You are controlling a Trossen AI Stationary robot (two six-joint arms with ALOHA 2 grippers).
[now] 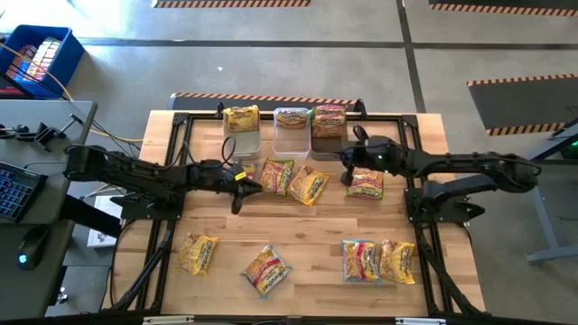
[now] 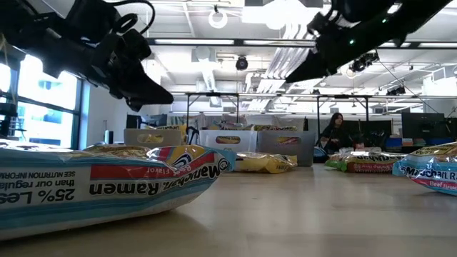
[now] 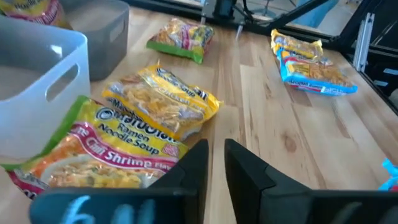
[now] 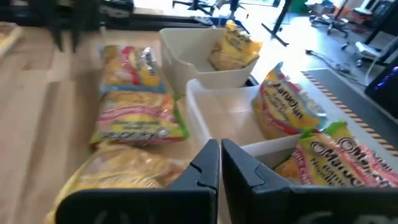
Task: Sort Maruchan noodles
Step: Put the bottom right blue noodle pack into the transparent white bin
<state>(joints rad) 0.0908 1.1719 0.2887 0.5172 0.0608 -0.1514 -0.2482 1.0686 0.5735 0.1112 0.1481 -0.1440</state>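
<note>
**Two robot arms hover over scattered noodle packets**

Seen from above, three bins (image 1: 292, 135) sit in a row at the top centre of the wooden table (image 1: 307, 230). The left bin holds a yellow packet (image 1: 241, 118) and the right bin a green-edged packet (image 1: 329, 119). Just below the bins lie a shrimp packet (image 1: 277, 176), a yellow packet (image 1: 310, 185) and, to the right, another green-edged packet (image 1: 366, 183). Four more packets line the lower part of the frame, among them a blue-edged packet (image 1: 360, 260) at lower right. The left end effector (image 1: 237, 188), empty, shows its fingers slightly parted beside the shrimp packet. The right end effector (image 1: 348, 169), fingers pressed together and empty, hangs just below the right bin.
</note>
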